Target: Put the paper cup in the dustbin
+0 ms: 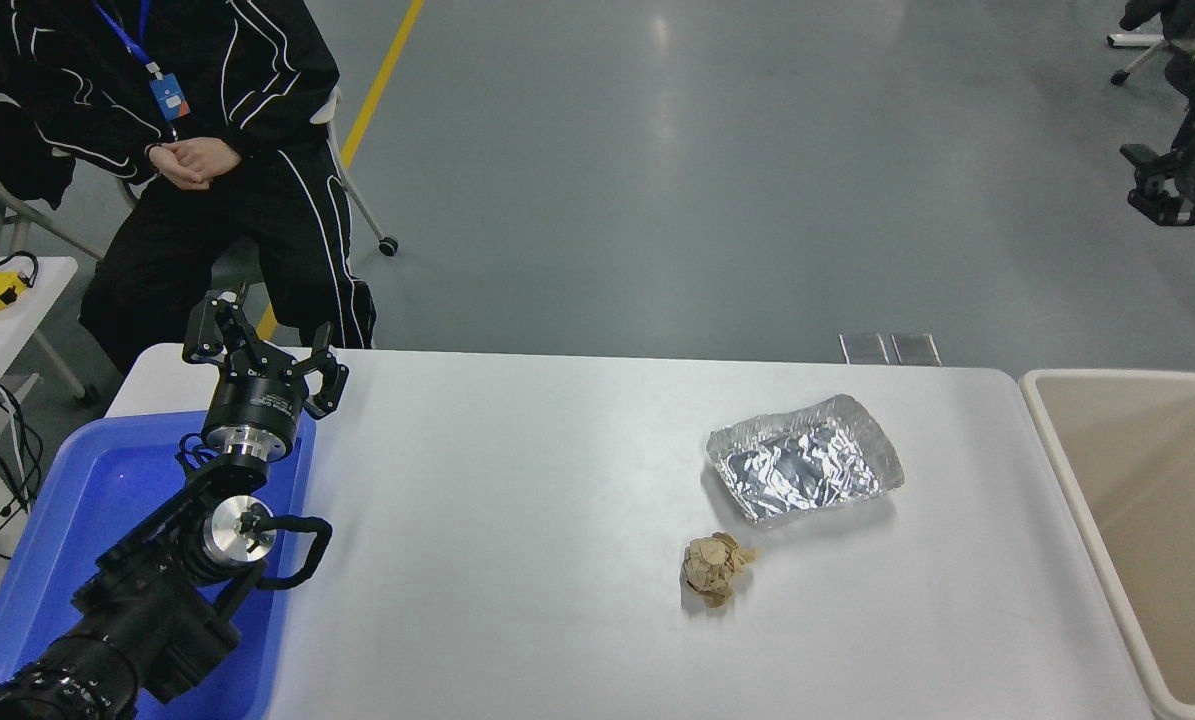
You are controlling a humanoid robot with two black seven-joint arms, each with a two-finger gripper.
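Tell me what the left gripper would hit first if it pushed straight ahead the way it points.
Probably nothing on the table. The left gripper points away from the camera, past the table's far left edge, toward the seated person's leg. That leg looks first in line, though depth is hard to judge.

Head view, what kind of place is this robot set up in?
Probably a robotics lab or industrial test floor: a white table on a grey polished floor with a yellow floor line, a wheeled chair, and a person seated beyond the table, watching.
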